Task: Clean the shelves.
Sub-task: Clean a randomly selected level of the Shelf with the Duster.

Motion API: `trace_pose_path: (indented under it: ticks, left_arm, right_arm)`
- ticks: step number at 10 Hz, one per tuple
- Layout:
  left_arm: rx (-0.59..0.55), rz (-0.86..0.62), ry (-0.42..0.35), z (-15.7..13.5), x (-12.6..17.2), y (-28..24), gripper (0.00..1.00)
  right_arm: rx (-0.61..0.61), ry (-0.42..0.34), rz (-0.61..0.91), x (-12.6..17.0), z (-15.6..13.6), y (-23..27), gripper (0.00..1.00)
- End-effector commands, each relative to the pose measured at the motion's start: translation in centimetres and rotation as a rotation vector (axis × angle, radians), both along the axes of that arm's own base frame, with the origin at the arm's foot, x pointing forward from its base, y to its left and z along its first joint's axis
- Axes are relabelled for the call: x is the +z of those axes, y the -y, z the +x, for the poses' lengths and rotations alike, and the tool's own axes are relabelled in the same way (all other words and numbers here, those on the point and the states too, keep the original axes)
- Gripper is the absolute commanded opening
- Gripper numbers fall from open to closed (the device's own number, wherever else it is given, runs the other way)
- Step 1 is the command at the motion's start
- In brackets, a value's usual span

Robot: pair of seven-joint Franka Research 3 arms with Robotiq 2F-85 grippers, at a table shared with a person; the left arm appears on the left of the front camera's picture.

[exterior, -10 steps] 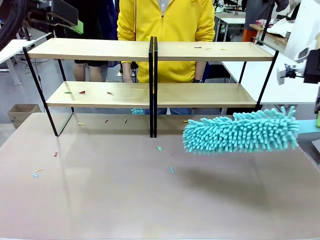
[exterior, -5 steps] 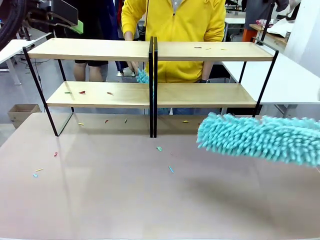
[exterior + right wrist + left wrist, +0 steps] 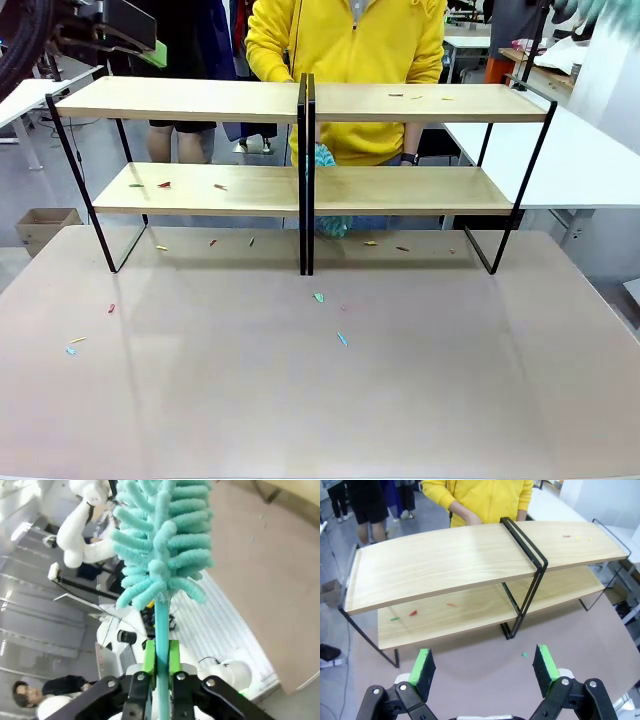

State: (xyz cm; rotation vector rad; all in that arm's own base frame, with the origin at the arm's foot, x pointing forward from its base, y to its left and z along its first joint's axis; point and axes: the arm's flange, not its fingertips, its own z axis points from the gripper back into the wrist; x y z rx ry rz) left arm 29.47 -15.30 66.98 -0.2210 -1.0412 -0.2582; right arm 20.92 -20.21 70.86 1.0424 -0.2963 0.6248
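The shelves (image 3: 200,100) stand across the far half of the table, two light-wood boards in a black frame with a centre divider. Small coloured scraps (image 3: 165,185) lie on the lower board at left, and a few more lie on the top board at right. My left gripper (image 3: 484,667) hangs open above and in front of the shelves (image 3: 445,560), nothing between its green pads; it sits at the top left corner (image 3: 140,40) in the front view. My right gripper (image 3: 161,662) is shut on the handle of a teal fluffy duster (image 3: 160,535), raised off the table.
A person in a yellow top (image 3: 350,40) stands behind the shelves, with a second teal fluffy piece (image 3: 325,155) showing by the centre divider. Loose scraps (image 3: 318,297) dot the table in front of the shelves. White tables (image 3: 570,160) stand at right.
My right arm has swung the duster rightward and up, out of the middle of the front view. The person's teal piece has risen from below the lower board to the divider.
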Motion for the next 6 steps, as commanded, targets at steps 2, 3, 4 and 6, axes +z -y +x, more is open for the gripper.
trace_pose_path:
  ticks: [2,3,4,6]
  left_arm:
    - [0.011,0.001,0.002,0.0,0.0,-0.1,1.0]
    - [0.011,0.001,0.002,0.0,0.0,-0.1,1.0]
    - [0.011,0.001,0.002,0.0,0.0,-0.1,1.0]
    - [0.011,0.001,0.002,0.0,0.0,-0.1,1.0]
  right_arm:
    - [-0.149,0.168,-0.072,11.3,1.3,3.8,0.0]
    - [-0.183,0.179,-0.075,13.0,1.2,4.5,0.0]
    - [-0.212,0.145,-0.082,13.1,1.4,4.4,0.0]
    - [-0.146,0.205,-0.088,11.8,-0.9,2.1,0.0]
